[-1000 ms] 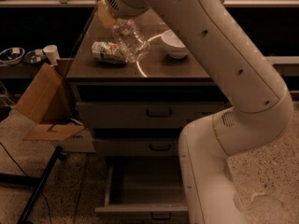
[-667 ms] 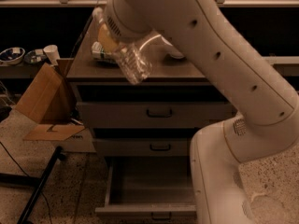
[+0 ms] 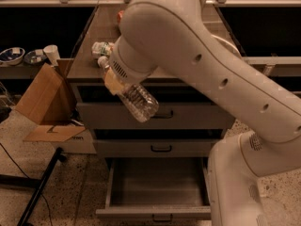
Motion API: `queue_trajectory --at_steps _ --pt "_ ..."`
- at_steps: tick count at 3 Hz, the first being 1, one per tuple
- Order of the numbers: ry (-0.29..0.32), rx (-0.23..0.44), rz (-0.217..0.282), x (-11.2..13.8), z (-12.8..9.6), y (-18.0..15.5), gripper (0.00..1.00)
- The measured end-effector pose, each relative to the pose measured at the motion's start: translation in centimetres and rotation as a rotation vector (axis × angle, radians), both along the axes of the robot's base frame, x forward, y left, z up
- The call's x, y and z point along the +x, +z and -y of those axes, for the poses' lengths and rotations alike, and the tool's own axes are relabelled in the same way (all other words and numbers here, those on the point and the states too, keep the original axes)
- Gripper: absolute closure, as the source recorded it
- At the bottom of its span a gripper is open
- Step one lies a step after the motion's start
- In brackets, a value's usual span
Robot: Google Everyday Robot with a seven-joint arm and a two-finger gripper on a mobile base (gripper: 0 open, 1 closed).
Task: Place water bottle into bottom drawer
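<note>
Off the front edge of the cabinet top (image 3: pixel 91 32), toward its left corner, your water bottle (image 3: pixel 138 102) hangs in the air. It is tilted with its base down and to the right, across the face of the top drawer (image 3: pixel 197 114). The gripper (image 3: pixel 112 83) holds it there, its yellowish fingers clamped on the bottle's upper part, near the neck. So the pickup is done and the bottle is clear of the countertop. Well below it, past the middle drawer (image 3: pixel 160 148), the bottom drawer (image 3: pixel 160 185) stands pulled out, its grey tray open to you. What is left, as I judge it, is the descent: bring the bottle down in front of the two upper fronts, get it over the tray, and release. Near the cabinet top's left edge, the white-and-green container (image 3: pixel 101 48) plays no part.
</note>
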State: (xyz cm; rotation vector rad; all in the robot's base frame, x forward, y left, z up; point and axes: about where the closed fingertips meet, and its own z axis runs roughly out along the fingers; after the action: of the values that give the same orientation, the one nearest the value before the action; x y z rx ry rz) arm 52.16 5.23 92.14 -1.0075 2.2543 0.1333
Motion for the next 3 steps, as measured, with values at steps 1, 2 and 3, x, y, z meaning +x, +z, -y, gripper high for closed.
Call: queue_trajectory --at_steps 1,2,3 --pt "0.012 -0.038 -0.059 -2.1 0.6 -2.6 1.0" --pt "0.012 -0.071 -0.1 -3.5 1.3 -4.2 1.0" --pt "0.009 -0.098 -0.129 -4.4 1.9 -5.3 1.0"
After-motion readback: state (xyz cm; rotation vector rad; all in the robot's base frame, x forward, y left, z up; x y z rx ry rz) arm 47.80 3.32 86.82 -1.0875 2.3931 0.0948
